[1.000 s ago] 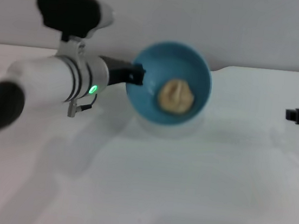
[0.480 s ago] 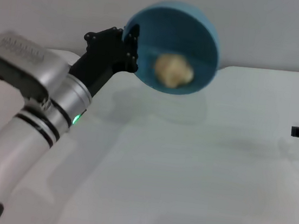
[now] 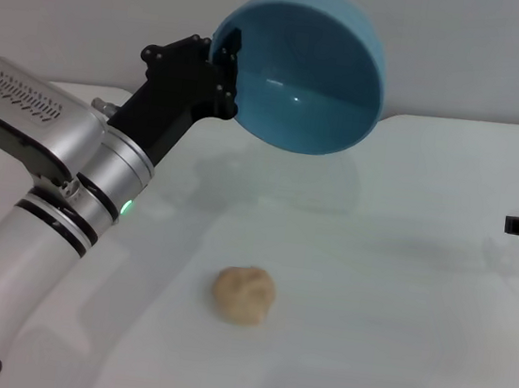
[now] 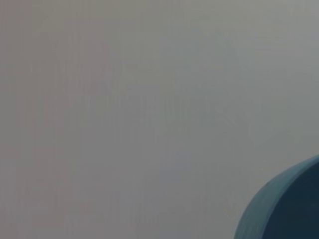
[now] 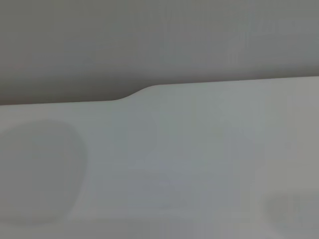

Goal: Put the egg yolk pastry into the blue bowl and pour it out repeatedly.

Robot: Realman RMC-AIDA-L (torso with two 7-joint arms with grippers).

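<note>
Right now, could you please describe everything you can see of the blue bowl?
The blue bowl is round, deep, smooth and light blue, glossy inside. It hangs in the air above the table's far side, tipped steeply so its empty opening faces down and toward me. The left gripper clamps its rim. Nothing else touches it.

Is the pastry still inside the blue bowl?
No, the egg yolk pastry lies on the table, below the tipped blue bowl held by the left gripper.

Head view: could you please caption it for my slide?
Left claw holds blue bowl tipped; egg yolk pastry on table.
</note>
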